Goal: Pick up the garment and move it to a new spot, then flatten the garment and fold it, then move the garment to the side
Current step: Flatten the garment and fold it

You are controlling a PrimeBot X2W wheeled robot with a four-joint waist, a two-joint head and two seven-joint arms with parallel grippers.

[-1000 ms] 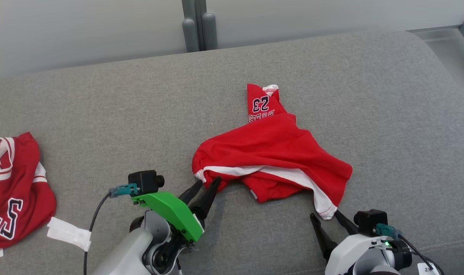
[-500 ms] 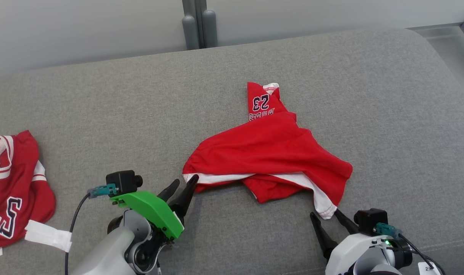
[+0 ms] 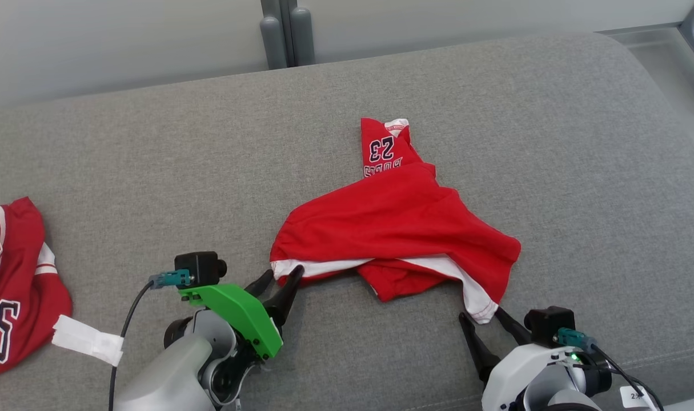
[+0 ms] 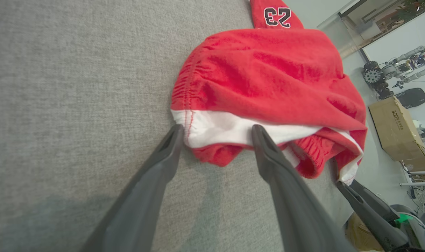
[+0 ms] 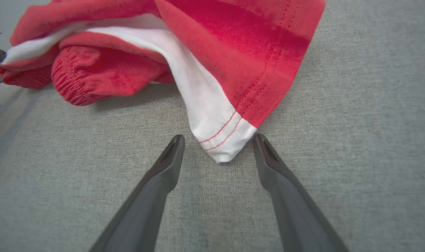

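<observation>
Red shorts point(image 3: 398, 228) numbered 23 lie crumpled mid-way across the grey fabric cushion point(image 3: 152, 171). Left gripper point(image 3: 284, 273): fingers spread, tips at the white band on the near-left edge, nothing clamped. Right gripper point(image 3: 480, 314): fingers spread either side of the white near-right hem corner, nothing grasped. Second red garment point(image 3: 9, 274) at the left edge.
</observation>
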